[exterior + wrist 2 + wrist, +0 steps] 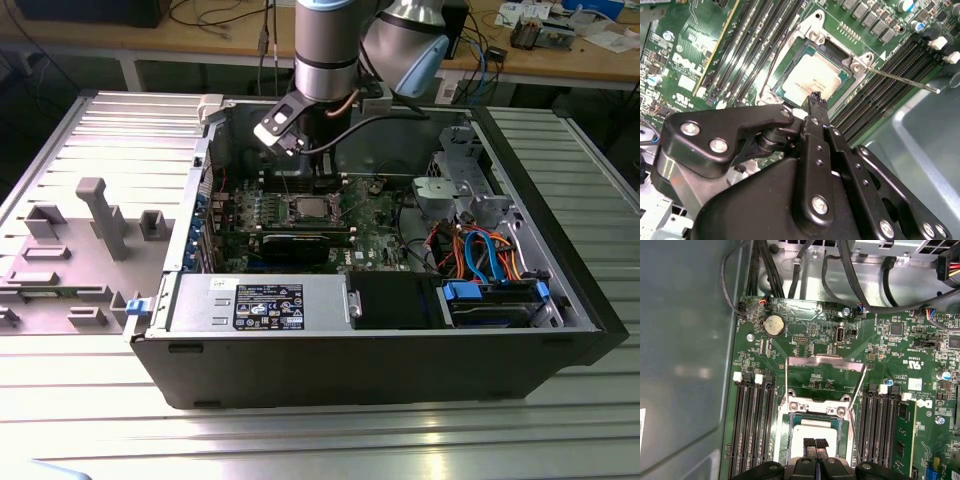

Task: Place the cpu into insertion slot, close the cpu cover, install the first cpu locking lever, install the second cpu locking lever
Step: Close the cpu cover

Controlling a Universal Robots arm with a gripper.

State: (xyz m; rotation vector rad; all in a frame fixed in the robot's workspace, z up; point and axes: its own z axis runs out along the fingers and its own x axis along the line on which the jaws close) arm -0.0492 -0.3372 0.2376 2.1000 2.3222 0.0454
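The cpu [812,80] lies flat in the insertion slot [312,208], silver top up, and it also appears in the first wrist view [810,430]. My gripper [815,97] is shut with nothing between its fingers; its tips hover above the cpu [815,444], clear of it. The cpu cover [825,360] stands open, swung back from its hinge, and the green board is visible through its window. One thin locking lever [900,79] sticks out sideways over the memory slots. A second lever [771,70] runs along the slot's other side.
Long black memory slots [752,425] flank the socket on both sides. Black cables [850,275] hang over the board's far edge. In the exterior view the open case holds a power supply [265,300] in front and a drive cage with coloured cables [480,240] on the right.
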